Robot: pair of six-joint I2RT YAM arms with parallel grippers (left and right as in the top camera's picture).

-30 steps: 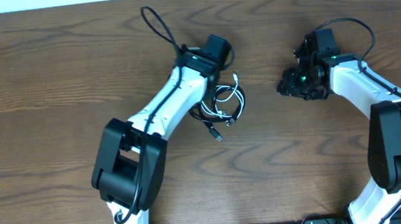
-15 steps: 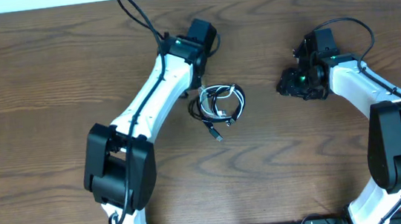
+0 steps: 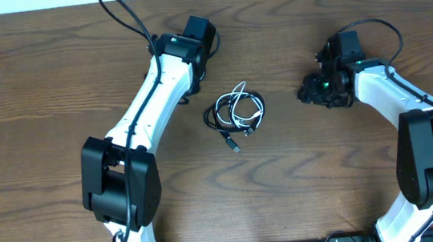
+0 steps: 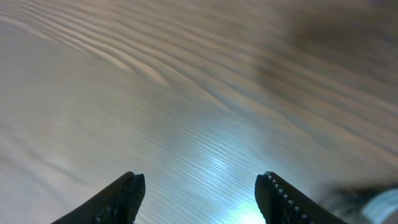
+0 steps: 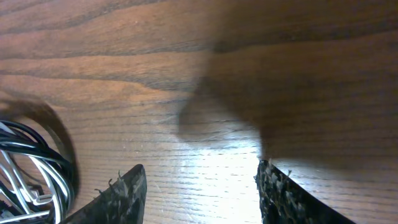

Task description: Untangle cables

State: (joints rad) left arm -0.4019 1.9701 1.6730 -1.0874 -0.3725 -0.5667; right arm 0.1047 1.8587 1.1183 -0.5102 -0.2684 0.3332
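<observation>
One bundle of cables [image 3: 236, 112], white and black cords too tangled to be counted, is seen near the middle of the desk [image 3: 38, 115], with open wood all round and the far edge well off at 12 o'clock. Two grippers are placed apart from it, the left gripper [image 4: 199, 186] at 11 o'clock and the right gripper [image 5: 199, 186] at 3 o'clock. Both pairs of jaws are spread wide, with nothing gripped.

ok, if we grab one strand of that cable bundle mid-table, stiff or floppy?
Probably floppy: the cable bundle lies in thin loose loops. Black and white strands overlap, so lifting one probably drags the rest. Likely light; a push may slide the whole coil.
</observation>
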